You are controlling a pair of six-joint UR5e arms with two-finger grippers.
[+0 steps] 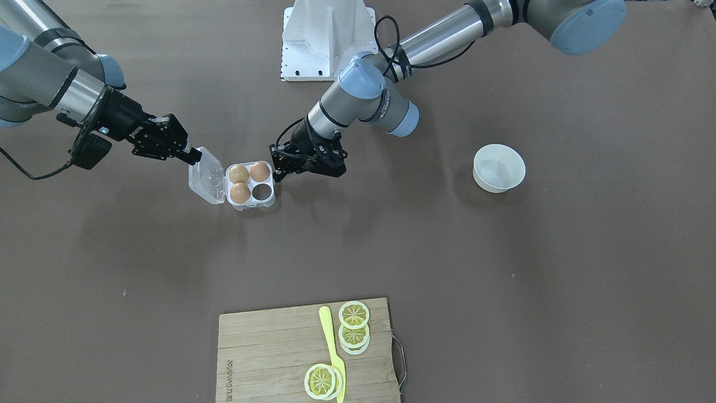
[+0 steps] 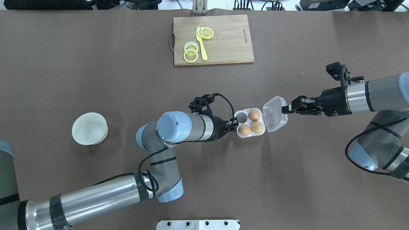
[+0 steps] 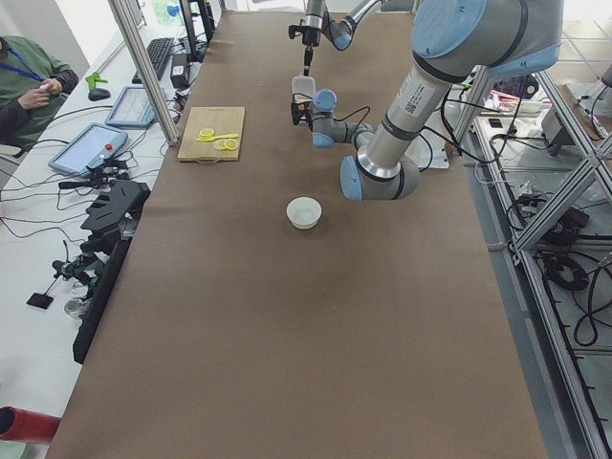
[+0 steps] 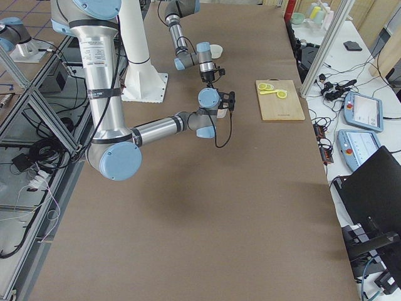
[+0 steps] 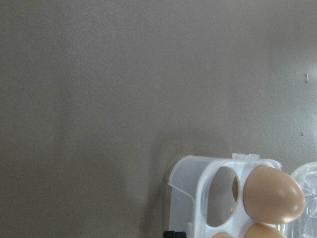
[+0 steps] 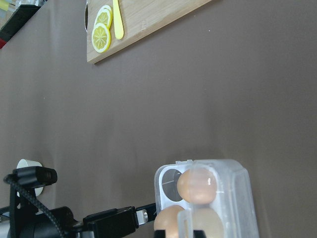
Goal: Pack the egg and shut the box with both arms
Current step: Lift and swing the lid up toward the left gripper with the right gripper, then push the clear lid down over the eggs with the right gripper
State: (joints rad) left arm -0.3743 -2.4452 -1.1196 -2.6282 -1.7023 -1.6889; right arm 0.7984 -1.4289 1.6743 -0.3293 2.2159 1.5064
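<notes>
The clear plastic box (image 1: 250, 183) (image 2: 249, 123) sits mid-table with its lid (image 1: 206, 174) (image 2: 274, 114) swung open. Three of its cells each hold a light-brown egg (image 1: 239, 173) (image 2: 254, 115); the fourth is empty. My right gripper (image 1: 194, 157) (image 2: 283, 110) is shut on the lid's outer edge, and its wrist view looks through the lid (image 6: 233, 198) at an egg (image 6: 197, 186). My left gripper (image 1: 275, 165) (image 2: 235, 124) is shut, low against the box's opposite side. The left wrist view shows the box corner (image 5: 198, 188) and an egg (image 5: 275, 193).
An empty white bowl (image 1: 492, 184) (image 2: 89, 128) stands on my left side. A wooden cutting board (image 1: 268, 347) (image 2: 230, 41) with lemon slices (image 1: 354, 314) and a yellow knife (image 1: 333, 347) lies at the far edge. The white pedestal (image 1: 324, 39) is at my base.
</notes>
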